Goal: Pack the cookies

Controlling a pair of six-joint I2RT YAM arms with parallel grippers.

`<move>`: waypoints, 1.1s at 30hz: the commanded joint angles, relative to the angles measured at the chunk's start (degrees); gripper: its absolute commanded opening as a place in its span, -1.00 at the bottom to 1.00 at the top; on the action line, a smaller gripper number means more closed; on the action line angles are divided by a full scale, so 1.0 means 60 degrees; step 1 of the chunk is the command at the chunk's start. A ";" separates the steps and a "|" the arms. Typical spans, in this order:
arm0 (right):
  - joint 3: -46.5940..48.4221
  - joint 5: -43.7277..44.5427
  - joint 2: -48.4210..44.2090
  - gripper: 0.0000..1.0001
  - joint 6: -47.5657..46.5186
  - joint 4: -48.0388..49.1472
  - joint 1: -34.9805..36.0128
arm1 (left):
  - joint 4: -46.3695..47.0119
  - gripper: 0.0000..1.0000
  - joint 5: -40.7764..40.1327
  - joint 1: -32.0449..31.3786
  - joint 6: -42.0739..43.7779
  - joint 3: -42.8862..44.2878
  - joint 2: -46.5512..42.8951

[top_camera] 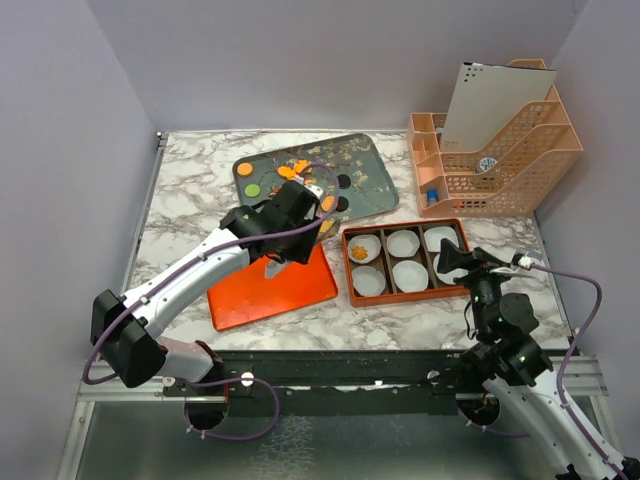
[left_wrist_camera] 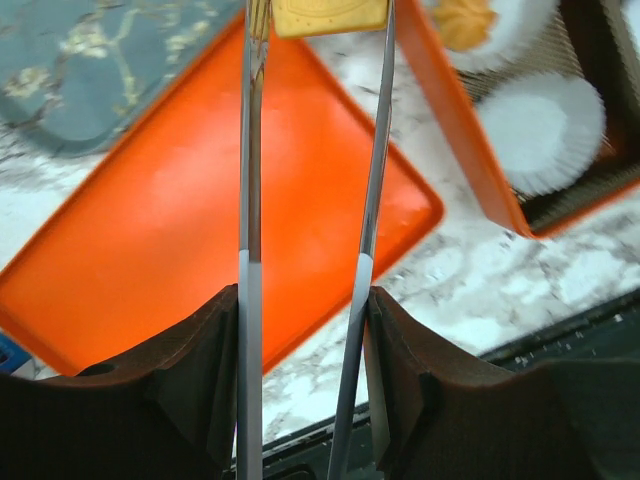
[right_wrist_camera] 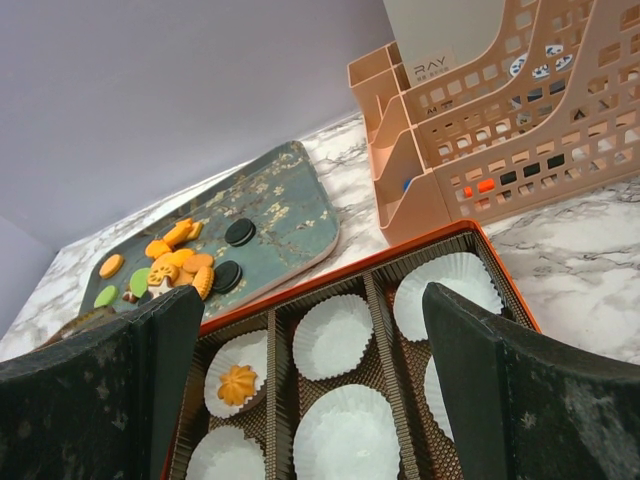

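- Cookies lie mostly in a loose heap on the floral tray at the far middle of the desk. Most are round and orange, with some green ones and two black ones a little apart from the heap.
- One yellow square cookie is pinched at the tips of metal tweezers. It hangs over the strip of desk between the orange lid and the orange box.
- One orange flower-shaped cookie already sits in the far-left paper cup of the box.
- The left pincer is half closed, clamping the two tweezer arms between its fingers.
- Six white paper cups fill the box, two in each of three columns. Five hold nothing.
- The right pincer is spread wide and holds nothing. It hangs over the near right of the box, and in the top view it hides part of one cup.
- The left arm crosses the near edge of the tray in the top view, hiding part of it.
- A peach file organiser with a white sheet standing in it is at the far right, just behind the box.
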 commanded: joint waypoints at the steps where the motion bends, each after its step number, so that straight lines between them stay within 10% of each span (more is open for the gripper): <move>1: 0.0022 0.0106 0.0092 1.00 0.0022 -0.0043 -0.0028 | -0.0043 -0.42 0.0213 -0.1242 0.0187 0.0426 -0.0226; 33: -0.0025 0.0119 0.0273 1.00 0.0036 0.0026 -0.0020 | -0.0358 -0.35 -0.0390 -0.4020 0.0105 0.0457 0.0527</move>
